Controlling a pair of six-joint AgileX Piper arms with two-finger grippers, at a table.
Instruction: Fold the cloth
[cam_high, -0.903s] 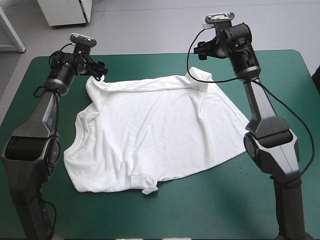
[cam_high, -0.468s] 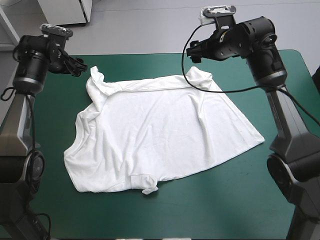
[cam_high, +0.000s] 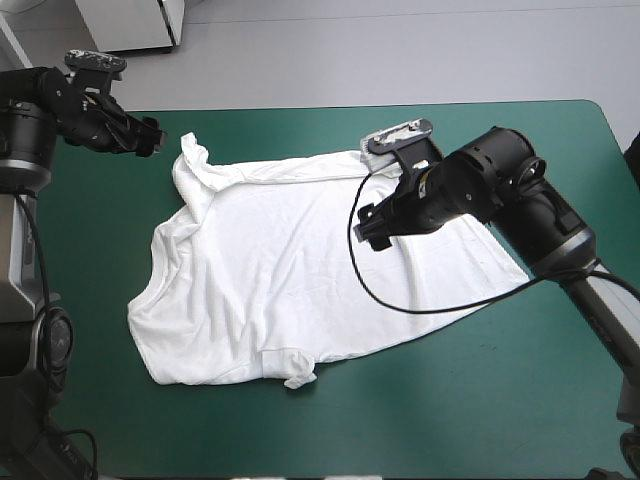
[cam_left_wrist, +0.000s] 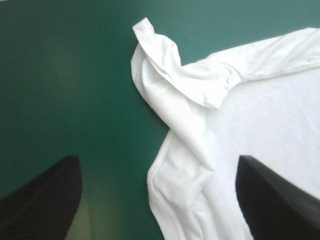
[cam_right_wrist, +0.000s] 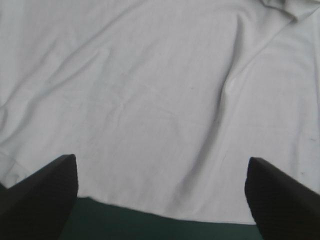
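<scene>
T-shirt (cam_high: 290, 270) lies flat on the teal-green cover (cam_high: 470, 400), long axis left-right; right gripper (cam_high: 372, 231) open over its right half, left gripper (cam_high: 151, 137) open just off the bunched far-left sleeve.

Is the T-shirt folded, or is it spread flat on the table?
Mostly spread, not folded: the T-shirt lies open and wrinkled on the table, with the far edge folded over and the left side bunched.
</scene>
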